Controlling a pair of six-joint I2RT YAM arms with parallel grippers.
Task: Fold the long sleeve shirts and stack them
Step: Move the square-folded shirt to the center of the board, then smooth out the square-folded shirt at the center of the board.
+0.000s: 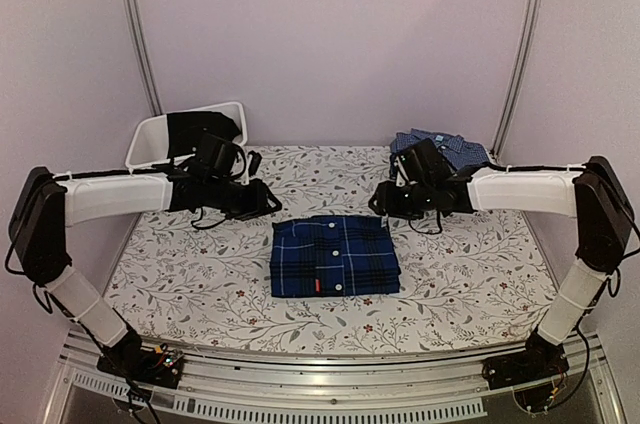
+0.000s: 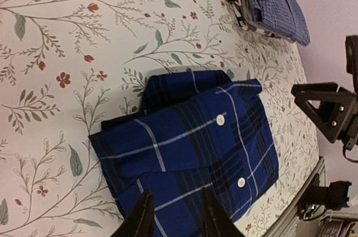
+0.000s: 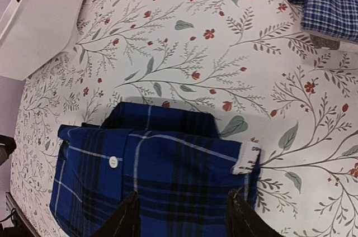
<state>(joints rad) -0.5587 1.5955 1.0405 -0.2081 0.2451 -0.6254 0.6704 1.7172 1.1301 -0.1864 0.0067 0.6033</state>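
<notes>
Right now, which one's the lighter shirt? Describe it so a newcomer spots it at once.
Start at the floral-print table and go to its far right corner. The fine-checked shirt lies there. Unlike the navy plaid shirt folded at the table's centre, it is paler blue with small checks.

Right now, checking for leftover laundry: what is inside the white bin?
A dark heap, probably cloth, fills the white bin. The left arm covers its near corner, and the bin's bottom cannot be seen.
</notes>
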